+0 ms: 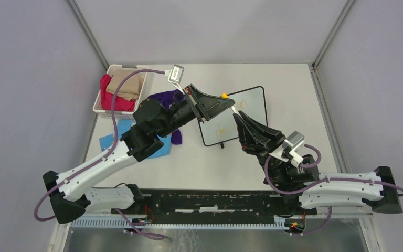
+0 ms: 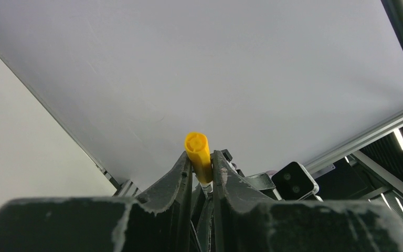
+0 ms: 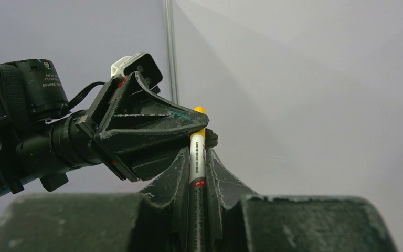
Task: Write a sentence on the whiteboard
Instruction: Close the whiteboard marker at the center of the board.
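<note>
The whiteboard (image 1: 252,100) lies flat on the table at centre right, with faint yellow-orange letters of the sentence (image 1: 221,129) on it. Above it both grippers meet on one marker. My right gripper (image 1: 237,116) is shut on the marker's white and grey barrel (image 3: 197,157), which stands upright between its fingers. My left gripper (image 1: 230,102) comes in from the left and is shut on the marker's yellow cap (image 2: 199,155). In the right wrist view the left gripper (image 3: 152,126) covers most of the cap, and yellow shows only above and below the finger. The marker's tip is hidden.
A white basket (image 1: 101,107) holding red and tan cloths stands at the back left. A purple cloth (image 1: 165,98) and a blue cloth (image 1: 110,142) lie under the left arm. The enclosure's metal posts rise at the table's back corners.
</note>
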Controlling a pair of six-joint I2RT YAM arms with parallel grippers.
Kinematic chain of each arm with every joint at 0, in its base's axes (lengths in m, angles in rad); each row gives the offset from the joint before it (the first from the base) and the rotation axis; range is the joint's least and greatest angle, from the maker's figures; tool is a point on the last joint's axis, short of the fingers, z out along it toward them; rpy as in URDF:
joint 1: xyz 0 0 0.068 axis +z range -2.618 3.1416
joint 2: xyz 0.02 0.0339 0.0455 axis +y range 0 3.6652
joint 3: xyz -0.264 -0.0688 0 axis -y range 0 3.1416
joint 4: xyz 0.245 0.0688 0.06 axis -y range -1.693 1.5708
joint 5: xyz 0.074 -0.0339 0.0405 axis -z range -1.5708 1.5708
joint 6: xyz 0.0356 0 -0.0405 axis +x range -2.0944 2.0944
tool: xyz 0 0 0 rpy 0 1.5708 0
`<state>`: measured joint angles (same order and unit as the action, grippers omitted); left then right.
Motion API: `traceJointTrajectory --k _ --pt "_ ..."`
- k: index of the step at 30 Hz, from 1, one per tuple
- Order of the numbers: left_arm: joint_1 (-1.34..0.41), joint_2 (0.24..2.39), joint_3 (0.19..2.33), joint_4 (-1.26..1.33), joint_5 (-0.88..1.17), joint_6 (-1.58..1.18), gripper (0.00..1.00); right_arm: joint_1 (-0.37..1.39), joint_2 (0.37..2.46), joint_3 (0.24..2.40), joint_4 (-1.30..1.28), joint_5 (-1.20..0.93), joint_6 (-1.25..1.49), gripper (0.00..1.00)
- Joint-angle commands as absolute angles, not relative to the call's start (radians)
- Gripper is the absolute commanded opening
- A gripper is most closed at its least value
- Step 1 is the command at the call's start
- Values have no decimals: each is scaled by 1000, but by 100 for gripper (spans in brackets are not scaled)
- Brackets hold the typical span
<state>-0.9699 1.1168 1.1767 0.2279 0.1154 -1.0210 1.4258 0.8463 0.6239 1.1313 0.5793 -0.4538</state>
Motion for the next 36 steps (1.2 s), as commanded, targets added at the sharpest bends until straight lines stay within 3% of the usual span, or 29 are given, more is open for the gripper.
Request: traceJointTrajectory --k 1,6,11,21,32,36 --pt "-965 1102 1172 280 125 -1029 16 1425 841 648 1073 585 -438 5" --pt "-963 1086 1162 266 102 -1016 2 1424 824 663 984 582 -400 40" --pt "-959 1064 1156 231 80 -991 2 1424 778 707 792 576 -334 57" --pt "-946 966 1179 24 159 -728 2 1425 649 902 135 409 -133 61" --pt "-946 924 1287 -158 359 -471 2 1425 744 962 3 229 -28 62" --pt "-946 920 1303 -203 411 -422 2 1424 762 943 6 229 -6 57"
